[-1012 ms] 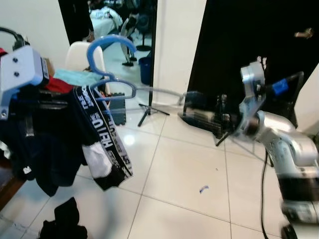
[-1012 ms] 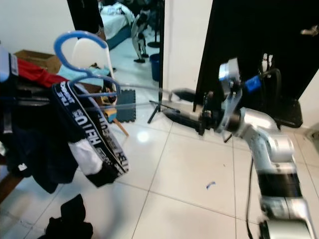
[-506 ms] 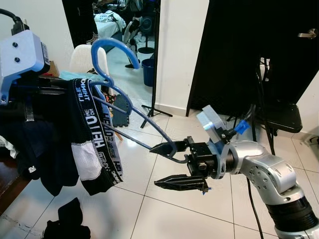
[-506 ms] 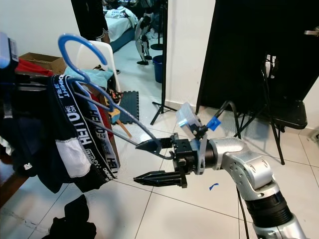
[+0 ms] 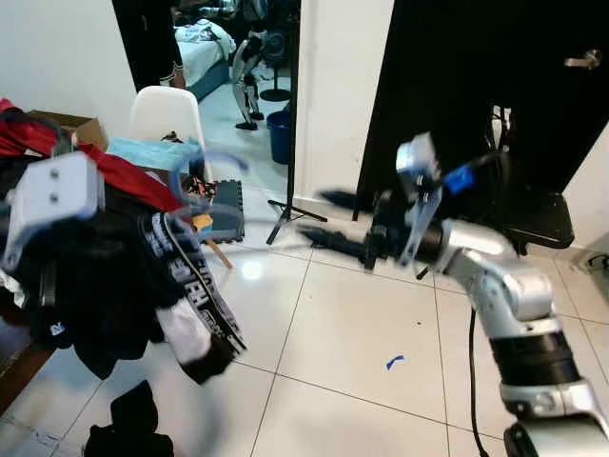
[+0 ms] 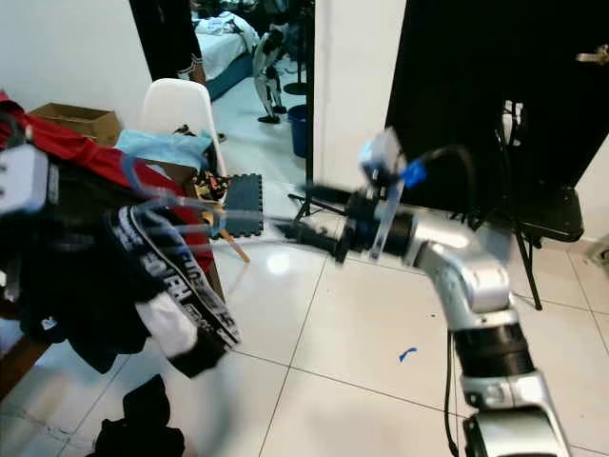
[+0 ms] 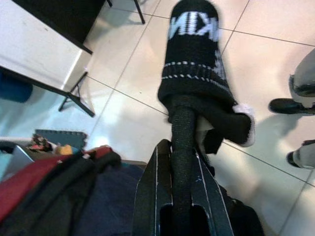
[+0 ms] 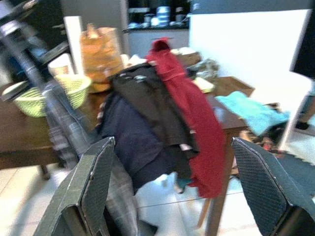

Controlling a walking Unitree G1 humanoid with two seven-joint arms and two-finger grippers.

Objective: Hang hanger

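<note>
1. The right gripper (image 5: pixel 328 217) is stretched out over the white tile floor (image 5: pixel 362 324), pointing toward the clothes pile. Its two black fingers are spread wide apart with nothing between them; you can see the big gap in the right wrist view too, with the fingers (image 8: pixel 91 184) at either side of the frame.
2. The left gripper (image 7: pixel 183 194) is pressed together on a black waistband (image 7: pixel 189 88) with white lettering. The band stands up between the fingers and flops over at the end.
3. The blue hanger (image 5: pixel 205 167) is motion-blurred, so a faint blue hook shows above the hanging black garment (image 5: pixel 186 286), near the left arm's grey wrist block (image 5: pixel 52 195). I can't tell exactly what's holding it.
4. The hanger reaches the right gripper's fingertips as a pale blurred streak.
5. A heap of dark and red clothes (image 5: pixel 86 228) is piled on a brown table (image 8: pixel 224 113) at the robot's left. In the right wrist view a green basket (image 8: pixel 44 93) sits on that table as well.
6. A white chair (image 5: pixel 162 114) stands behind the pile, and a black garment (image 5: pixel 128 428) lies on the floor beside the table.
7. There's a small blue scrap (image 5: pixel 392 362) on the tiles below the right arm.
</note>
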